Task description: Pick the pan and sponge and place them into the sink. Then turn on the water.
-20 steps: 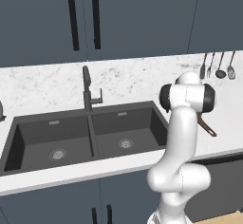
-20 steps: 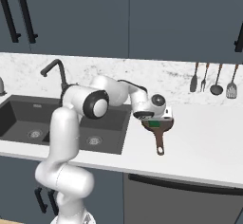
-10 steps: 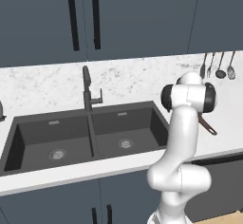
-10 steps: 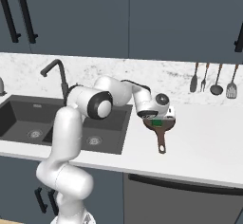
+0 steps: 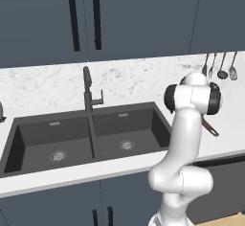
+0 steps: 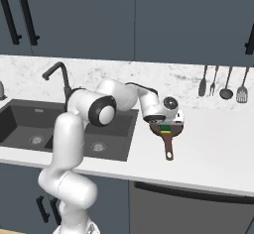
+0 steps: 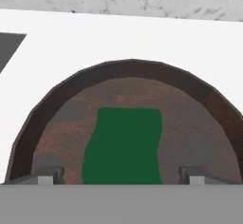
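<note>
Pan sits on the white counter, just to the right of the sink. Its handle sticks out toward the front edge. The green sponge lies inside the pan. The pan looks hard and a bit heavy, so the rim or handle is a good place to grab. The sponge looks soft and light. The arm reaches low over the pan, and the gripper points down with its fingers wide apart, one on each side of the sponge, holding nothing.
</note>
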You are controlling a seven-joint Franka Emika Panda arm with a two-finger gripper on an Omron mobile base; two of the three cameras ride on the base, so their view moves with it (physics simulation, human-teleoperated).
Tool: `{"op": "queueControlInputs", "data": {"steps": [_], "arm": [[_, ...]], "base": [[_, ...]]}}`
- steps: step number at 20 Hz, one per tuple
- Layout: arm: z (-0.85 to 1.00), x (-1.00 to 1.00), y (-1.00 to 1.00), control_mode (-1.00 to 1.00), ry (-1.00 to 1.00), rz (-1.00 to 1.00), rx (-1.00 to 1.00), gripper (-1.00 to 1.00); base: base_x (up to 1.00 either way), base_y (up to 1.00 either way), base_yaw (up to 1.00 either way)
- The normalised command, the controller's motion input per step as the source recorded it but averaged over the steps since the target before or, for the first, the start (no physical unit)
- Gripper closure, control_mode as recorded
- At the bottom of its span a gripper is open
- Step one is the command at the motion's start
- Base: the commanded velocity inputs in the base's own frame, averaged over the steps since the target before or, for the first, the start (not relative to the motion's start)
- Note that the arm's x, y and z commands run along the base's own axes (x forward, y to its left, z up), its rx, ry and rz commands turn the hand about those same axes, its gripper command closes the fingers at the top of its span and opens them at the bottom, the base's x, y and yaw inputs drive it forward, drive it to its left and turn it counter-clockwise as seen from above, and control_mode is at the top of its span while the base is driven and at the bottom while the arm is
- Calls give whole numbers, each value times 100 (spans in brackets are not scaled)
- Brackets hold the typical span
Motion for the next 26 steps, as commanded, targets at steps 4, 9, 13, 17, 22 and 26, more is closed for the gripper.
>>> {"op": "queueControlInputs", "data": {"steps": [4, 9, 13, 17, 22, 26], "arm": [[51, -33, 0, -100, -5, 0, 0, -100], [45, -67, -19, -100, -1, -2, 0, -100], [9, -100, -11, -100, -1, -10, -7, -100], [45, -63, 4, -100, 7, -8, -14, -100], [34, -63, 2, -100, 16, -5, -22, -100], [0, -49, 9, -100, 22, -3, -21, -100]], "base": [[0, 0, 0], [0, 0, 0], [0, 0, 0], [0, 0, 0], [0, 0, 0], [0, 0, 0]]}}
